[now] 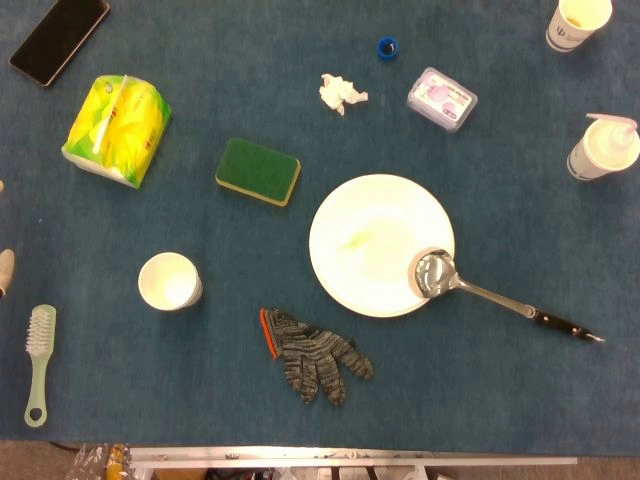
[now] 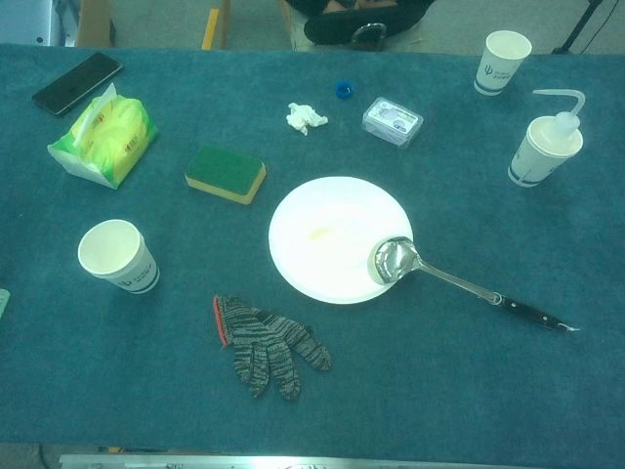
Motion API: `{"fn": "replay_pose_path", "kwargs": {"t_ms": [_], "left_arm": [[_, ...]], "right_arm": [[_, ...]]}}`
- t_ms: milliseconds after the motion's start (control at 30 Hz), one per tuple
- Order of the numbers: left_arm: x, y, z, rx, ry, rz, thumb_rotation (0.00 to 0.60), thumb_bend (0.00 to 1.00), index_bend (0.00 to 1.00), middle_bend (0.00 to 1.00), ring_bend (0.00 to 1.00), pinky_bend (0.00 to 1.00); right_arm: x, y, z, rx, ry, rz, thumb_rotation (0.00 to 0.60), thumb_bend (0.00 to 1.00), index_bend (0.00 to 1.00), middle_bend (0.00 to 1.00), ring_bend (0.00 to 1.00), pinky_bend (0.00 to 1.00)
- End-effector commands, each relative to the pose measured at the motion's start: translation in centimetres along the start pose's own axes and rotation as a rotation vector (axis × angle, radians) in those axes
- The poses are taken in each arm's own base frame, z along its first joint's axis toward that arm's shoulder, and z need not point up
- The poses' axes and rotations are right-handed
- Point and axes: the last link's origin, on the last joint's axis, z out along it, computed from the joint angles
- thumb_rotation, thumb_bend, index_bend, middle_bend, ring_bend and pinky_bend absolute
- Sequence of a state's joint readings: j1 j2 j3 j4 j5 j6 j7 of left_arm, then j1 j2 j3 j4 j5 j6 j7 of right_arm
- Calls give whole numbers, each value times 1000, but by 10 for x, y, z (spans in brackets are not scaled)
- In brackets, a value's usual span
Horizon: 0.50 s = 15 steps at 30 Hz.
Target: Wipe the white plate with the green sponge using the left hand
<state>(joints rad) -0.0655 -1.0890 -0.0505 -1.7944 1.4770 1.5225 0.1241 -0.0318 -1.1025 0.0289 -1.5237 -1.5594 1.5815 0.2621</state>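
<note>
The green sponge [image 1: 258, 171] [image 2: 226, 174], green on top with a yellow base, lies flat on the blue cloth, up and left of the white plate [image 1: 365, 225] [image 2: 327, 220]. A faint yellowish smear shows on the plate. A metal ladle [image 1: 437, 272] [image 2: 394, 260] rests with its bowl on the plate's right rim and its handle pointing right. Two small pale tips [image 1: 5, 270] poke in at the left edge of the head view, far from the sponge; they may belong to my left hand, but too little shows. My right hand is outside both views.
Around the plate lie a grey knit glove [image 1: 312, 355], a paper cup [image 1: 170, 281], a tissue pack [image 1: 115, 129], a phone [image 1: 58, 38], a brush [image 1: 38, 362], a crumpled tissue [image 1: 341, 93], a small plastic box [image 1: 442, 99], a squeeze bottle [image 1: 603, 147] and a second cup [image 1: 578, 22].
</note>
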Motion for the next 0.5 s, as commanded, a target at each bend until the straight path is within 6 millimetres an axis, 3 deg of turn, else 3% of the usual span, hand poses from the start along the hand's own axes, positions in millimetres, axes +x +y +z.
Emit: {"fn": "replay_pose_path", "kwargs": {"t_ms": [33, 500], "left_arm": [[0, 0, -1, 0, -1, -1, 600, 324, 227, 200, 55, 104], [2, 1, 0, -12, -4, 9, 600, 324, 227, 201, 55, 104]], "right_arm": [[0, 0, -1, -2, 0, 0, 600, 261, 299, 293, 200, 322], [2, 1, -3, -1, 11, 4, 600, 262, 299, 293, 200, 322]]}}
